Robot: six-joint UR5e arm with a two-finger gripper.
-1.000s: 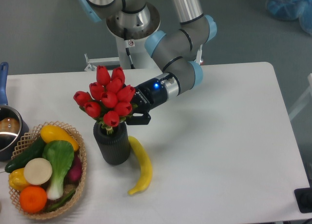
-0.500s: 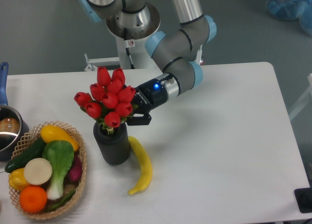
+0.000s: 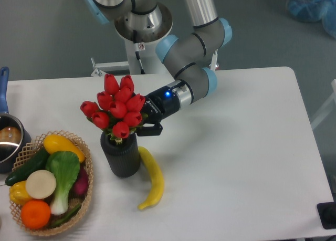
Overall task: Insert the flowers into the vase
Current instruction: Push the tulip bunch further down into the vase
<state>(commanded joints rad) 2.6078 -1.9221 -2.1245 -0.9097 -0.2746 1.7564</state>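
Gripper reached in from right, fingertips hidden behind tulip heads; whether closed on stems could not be told. Flowers stood with stems down in mouth of vase, red buds spread wider than rim. Vase stood upright on table. Banana lay just right of vase. Basket of vegetables sat left of it.

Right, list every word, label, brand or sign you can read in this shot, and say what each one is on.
Nothing can be read for certain.
White lettering on the black wrist body of the hand: too small and blurred to read.
Small red-and-white sticker on the robot base column: a sign of some kind, too small to make out.
The vase, flowers, banana and basket carry no visible text.
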